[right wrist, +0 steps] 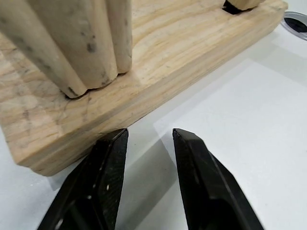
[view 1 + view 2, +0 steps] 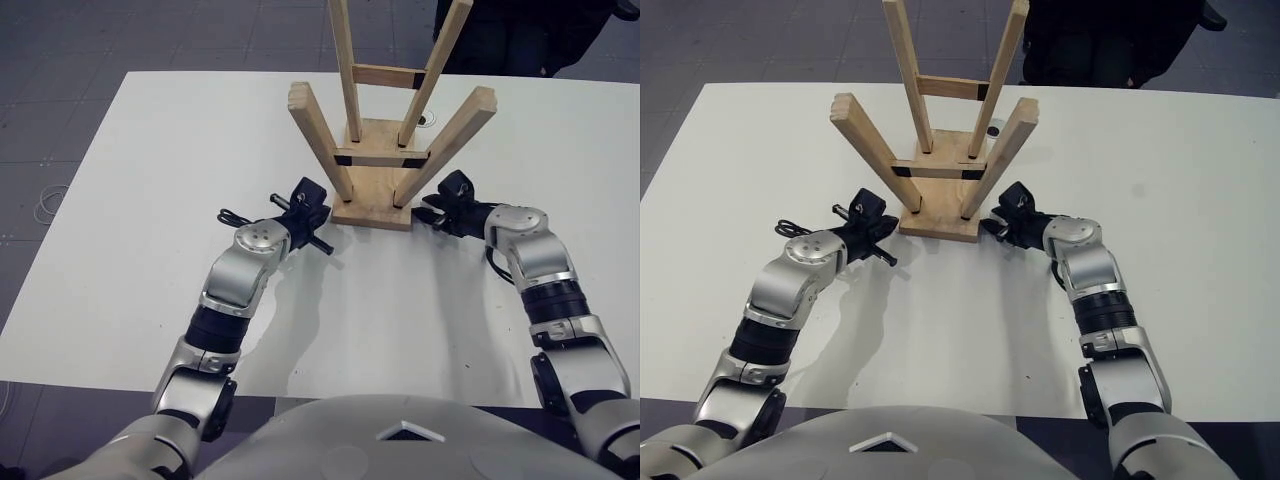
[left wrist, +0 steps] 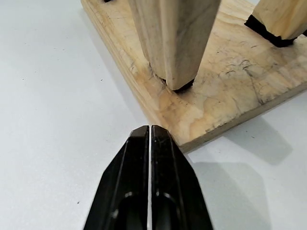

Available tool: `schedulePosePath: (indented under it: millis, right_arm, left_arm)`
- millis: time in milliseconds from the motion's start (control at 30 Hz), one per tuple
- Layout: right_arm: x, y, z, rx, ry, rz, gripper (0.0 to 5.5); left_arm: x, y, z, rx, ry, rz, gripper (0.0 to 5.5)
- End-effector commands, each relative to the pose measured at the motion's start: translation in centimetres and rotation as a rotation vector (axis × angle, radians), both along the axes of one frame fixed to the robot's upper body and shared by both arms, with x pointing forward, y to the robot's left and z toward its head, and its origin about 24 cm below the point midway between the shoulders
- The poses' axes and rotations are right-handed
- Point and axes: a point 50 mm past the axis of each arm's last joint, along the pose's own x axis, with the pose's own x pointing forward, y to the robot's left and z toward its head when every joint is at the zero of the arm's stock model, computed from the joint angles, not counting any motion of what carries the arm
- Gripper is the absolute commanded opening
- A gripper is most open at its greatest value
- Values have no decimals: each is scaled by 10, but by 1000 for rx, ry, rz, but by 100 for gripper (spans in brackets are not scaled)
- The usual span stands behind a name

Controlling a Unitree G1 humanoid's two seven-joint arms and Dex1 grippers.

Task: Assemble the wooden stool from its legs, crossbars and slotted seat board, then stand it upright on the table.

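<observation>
Left eye view — cable (image 2: pixel 228 216), perhaps, near stool (image 2: pixel 372 197)

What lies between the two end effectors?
The seat board, flat on the table. The left end effector is near its left corner, the right end effector near its right corner; the left eye view shows this.

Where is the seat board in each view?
Left eye: seat board at centre, flat on the table.
Right eye: seat board left of centre.
Left wrist: seat board just past the shut left gripper.
Right wrist: seat board just past the open right gripper.
Landmark: the legs rising from it.
</observation>
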Motion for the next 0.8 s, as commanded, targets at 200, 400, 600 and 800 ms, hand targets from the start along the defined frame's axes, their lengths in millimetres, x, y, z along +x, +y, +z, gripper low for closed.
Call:
schedulePosePath:
  millis: [200,400,600,800]
  right_arm:
    - [-2,7,0,4,30,-8,172]
    - [-7,13,7,30,36,6,172]
    - [-19,14,8,41,58,17,172]
    - [-25,12,6,39,78,7,172]
  left_arm:
    - [-8,-7,-13,-50,59,-40,10]
    - [-11,-11,-13,-85,50,-61,10]
    - [-8,-25,-2,-123,-14,-90,10]
    - [-15,-36,-7,-141,2,-127,10]
